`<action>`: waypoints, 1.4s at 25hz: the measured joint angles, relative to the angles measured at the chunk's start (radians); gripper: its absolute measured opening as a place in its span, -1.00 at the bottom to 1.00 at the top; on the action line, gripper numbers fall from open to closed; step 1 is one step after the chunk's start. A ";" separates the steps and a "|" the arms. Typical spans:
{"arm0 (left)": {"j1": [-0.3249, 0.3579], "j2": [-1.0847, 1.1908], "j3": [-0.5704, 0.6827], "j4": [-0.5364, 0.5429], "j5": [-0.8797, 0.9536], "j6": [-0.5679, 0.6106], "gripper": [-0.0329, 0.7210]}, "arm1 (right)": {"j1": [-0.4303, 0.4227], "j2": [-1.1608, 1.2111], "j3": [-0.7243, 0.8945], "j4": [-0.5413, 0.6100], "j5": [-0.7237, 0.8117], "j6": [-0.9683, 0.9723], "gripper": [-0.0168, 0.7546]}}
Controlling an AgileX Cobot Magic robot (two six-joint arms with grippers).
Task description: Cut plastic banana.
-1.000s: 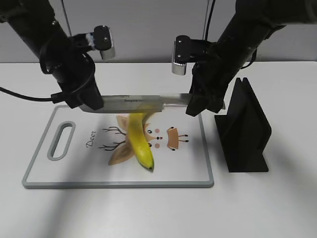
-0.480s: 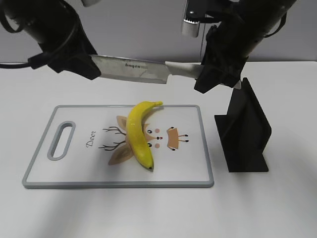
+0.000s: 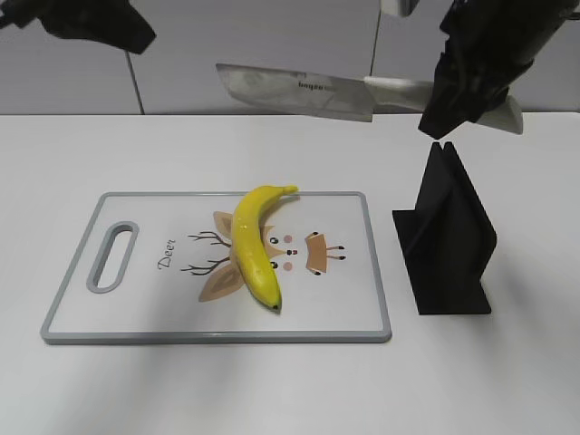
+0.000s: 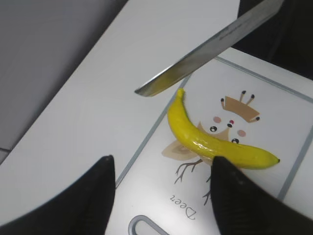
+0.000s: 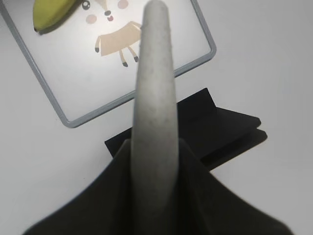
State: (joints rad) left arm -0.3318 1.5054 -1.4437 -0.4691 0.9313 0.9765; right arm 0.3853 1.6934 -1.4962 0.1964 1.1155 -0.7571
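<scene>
White grey-rimmed cutting board [image 3: 82,319] with deer print at frame centre, curved glossy yellow plastic banana [image 3: 253,245] lying whole on it, black angled knife stand [image 3: 449,236] at right, right gripper [image 3: 471,86] clamped on pale-handled steel knife [image 3: 299,91] at upper right, left gripper [image 4: 161,191] spread empty.

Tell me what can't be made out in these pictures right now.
- Left gripper: exterior view crops it at the top edge.
- Plastic banana: right wrist view cuts it off at the top.
- Knife stand: partly hidden by the right gripper's jaws and handle.
</scene>
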 joint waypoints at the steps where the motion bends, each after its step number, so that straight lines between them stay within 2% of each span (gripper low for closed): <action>1: 0.001 -0.016 0.000 0.021 -0.006 -0.039 0.67 | 0.000 -0.015 0.000 0.000 0.005 0.027 -0.50; 8: 0.004 -0.074 0.000 0.257 0.029 -0.366 0.66 | 0.000 -0.156 0.060 -0.030 0.012 0.244 -0.50; 14: 0.026 -0.084 0.000 0.290 0.139 -0.483 0.66 | 0.000 -0.344 0.267 -0.160 -0.086 0.602 -0.50; 16: 0.031 -0.091 0.000 0.294 0.173 -0.516 0.66 | 0.000 -0.380 0.321 -0.164 -0.106 0.689 -0.50; 19: 0.035 -0.132 0.025 0.362 0.184 -0.626 0.66 | 0.000 -0.410 0.391 -0.164 -0.122 0.795 -0.50; 24: 0.038 -0.277 0.166 0.524 0.136 -0.830 0.66 | 0.000 -0.450 0.507 -0.163 -0.201 0.922 -0.50; 29: 0.038 -0.423 0.306 0.569 0.078 -0.934 0.66 | 0.000 -0.456 0.604 -0.163 -0.296 1.014 -0.50; 35: 0.038 -0.604 0.505 0.697 0.005 -1.094 0.66 | 0.000 -0.456 0.684 -0.170 -0.369 1.101 -0.50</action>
State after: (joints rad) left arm -0.2938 0.9009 -0.9392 0.2274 0.9366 -0.1171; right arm 0.3853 1.2373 -0.8120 0.0261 0.7462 0.3443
